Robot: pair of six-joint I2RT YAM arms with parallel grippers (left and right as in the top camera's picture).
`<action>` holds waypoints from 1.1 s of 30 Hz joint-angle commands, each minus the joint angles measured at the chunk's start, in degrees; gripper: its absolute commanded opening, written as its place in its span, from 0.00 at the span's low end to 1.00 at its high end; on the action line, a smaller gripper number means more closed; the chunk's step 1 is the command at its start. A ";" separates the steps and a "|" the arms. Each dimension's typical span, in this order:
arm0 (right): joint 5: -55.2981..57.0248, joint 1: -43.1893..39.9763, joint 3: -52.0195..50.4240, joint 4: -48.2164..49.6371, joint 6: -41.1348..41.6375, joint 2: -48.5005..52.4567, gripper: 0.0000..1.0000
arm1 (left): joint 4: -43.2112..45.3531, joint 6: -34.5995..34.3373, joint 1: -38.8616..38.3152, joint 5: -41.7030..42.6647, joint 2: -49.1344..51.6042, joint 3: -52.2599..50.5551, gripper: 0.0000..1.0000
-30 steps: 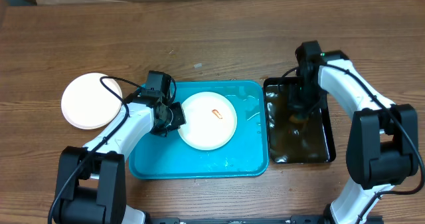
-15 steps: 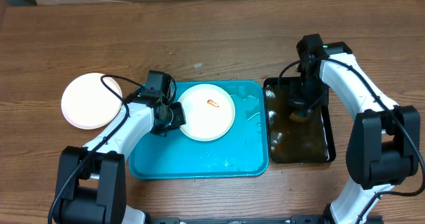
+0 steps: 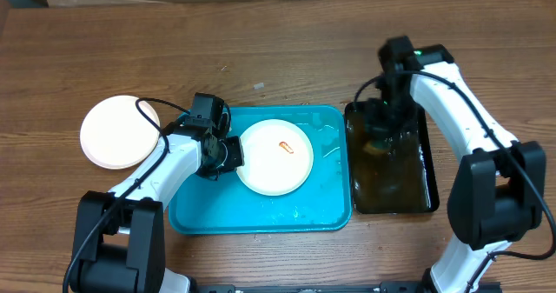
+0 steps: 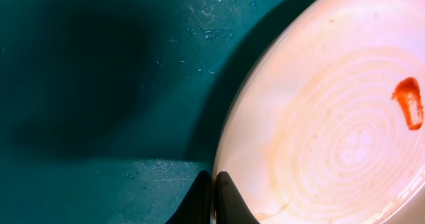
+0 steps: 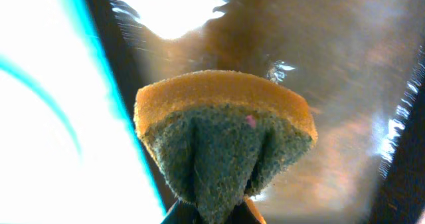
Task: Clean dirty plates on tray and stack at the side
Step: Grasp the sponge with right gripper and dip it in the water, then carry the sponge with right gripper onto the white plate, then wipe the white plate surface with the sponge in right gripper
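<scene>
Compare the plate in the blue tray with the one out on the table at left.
The tray plate carries an orange-red smear; the side plate shows none. The tray plate lies in the turquoise tray, its rim pinched by the left gripper; the side plate rests on the wooden table with no gripper on it. Both are round and pale.

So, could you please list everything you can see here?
table: one, brown wood.
blue tray: one, turquoise, mid-table.
tray plate: one, white with a red smear, on the blue tray.
side plate: one showing, white, on the table left of the blue tray; I cannot tell whether any lie beneath it.
black tray: one, holding brown liquid, right of the blue tray.
sponge: one, orange with a green pad, over the black tray.
left gripper: shut on the tray plate's rim.
right gripper: shut on the sponge.
</scene>
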 commanded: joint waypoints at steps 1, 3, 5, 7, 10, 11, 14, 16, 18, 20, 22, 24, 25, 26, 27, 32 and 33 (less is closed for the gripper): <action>-4.09 4.70 3.13 1.51 -0.98 -1.18 0.04 | -0.17 1.70 0.20 1.07 0.35 0.66 0.05; -4.04 8.02 3.10 3.52 -0.81 -0.98 0.04 | -0.17 1.70 0.20 1.07 0.35 0.66 0.06; -4.04 11.28 3.10 5.55 -0.76 -0.42 0.04 | -0.17 1.68 0.20 1.09 0.35 0.66 0.06; -3.08 15.02 3.08 8.26 -0.59 0.52 0.04 | -0.17 1.68 0.20 1.09 0.35 0.66 0.08; 2.78 19.65 2.69 11.93 1.03 2.27 0.04 | -0.15 1.68 0.20 1.07 0.35 0.66 0.09; 5.46 21.22 2.56 13.00 2.14 3.21 0.04 | -0.15 1.68 0.20 1.09 0.35 0.66 0.09; 11.06 24.33 2.56 14.67 2.45 6.34 0.04 | -0.17 1.70 0.20 1.09 0.35 0.66 0.09; 13.68 25.53 2.56 15.82 2.45 8.79 0.04 | -0.17 1.70 0.20 1.09 0.35 0.66 0.09; 14.19 25.66 2.56 16.59 2.47 10.82 0.04 | -0.20 1.68 0.20 1.09 0.35 0.66 0.09; 14.10 25.51 2.56 16.98 3.63 12.63 0.04 | -0.24 1.70 0.20 1.09 0.35 0.66 0.09; 12.02 25.11 2.56 17.35 3.93 14.10 0.04 | -0.59 1.70 0.20 1.09 0.35 0.66 0.09; 8.22 24.92 2.56 17.99 3.93 15.19 0.04 | -0.83 1.73 0.20 1.09 0.35 0.66 0.09; 6.03 24.92 2.56 18.21 3.93 15.65 0.04 | -0.83 1.73 0.20 1.09 0.35 0.66 0.09; 3.45 24.92 2.56 18.45 3.93 16.28 0.04 | -0.79 1.73 0.20 1.09 0.35 0.66 0.09; 1.18 24.92 2.56 18.60 3.93 16.52 0.04 | -0.72 1.73 0.20 1.09 0.35 0.66 0.09; -5.84 26.73 2.47 19.78 3.96 17.35 0.04 | -0.55 1.73 0.20 1.07 0.35 0.66 0.09; -6.01 27.28 2.47 20.26 3.93 17.35 0.04 | -0.55 1.73 0.20 1.09 0.35 0.66 0.08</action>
